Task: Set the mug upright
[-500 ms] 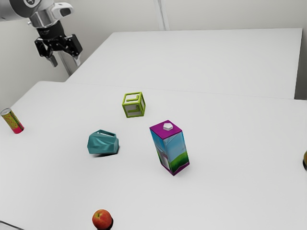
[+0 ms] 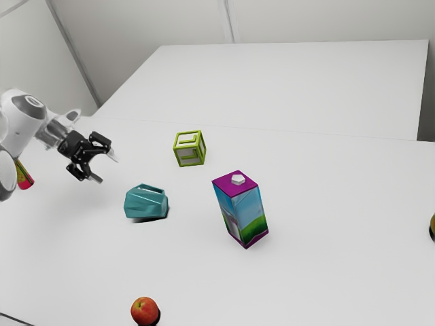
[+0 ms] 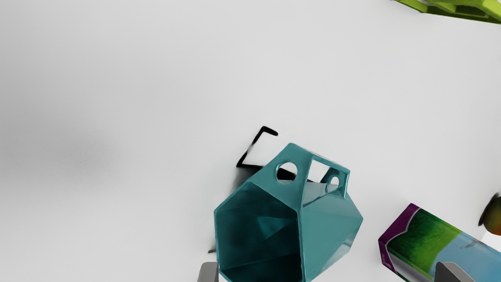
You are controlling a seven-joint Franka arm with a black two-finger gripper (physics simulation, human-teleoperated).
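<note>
Wide open and empty, the gripper (image 2: 107,170) now hangs lower at the exterior view's left, nearer the mug (image 2: 145,203), which still lies sideways and needs righting.

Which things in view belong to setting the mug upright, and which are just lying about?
Part of the job:
- teal mug, on its side
- gripper, jaws open

Just lying about:
- purple-topped carton
- green-framed block
- red apple
- can, partly behind the arm
- rounded item at the exterior view's right edge
</note>
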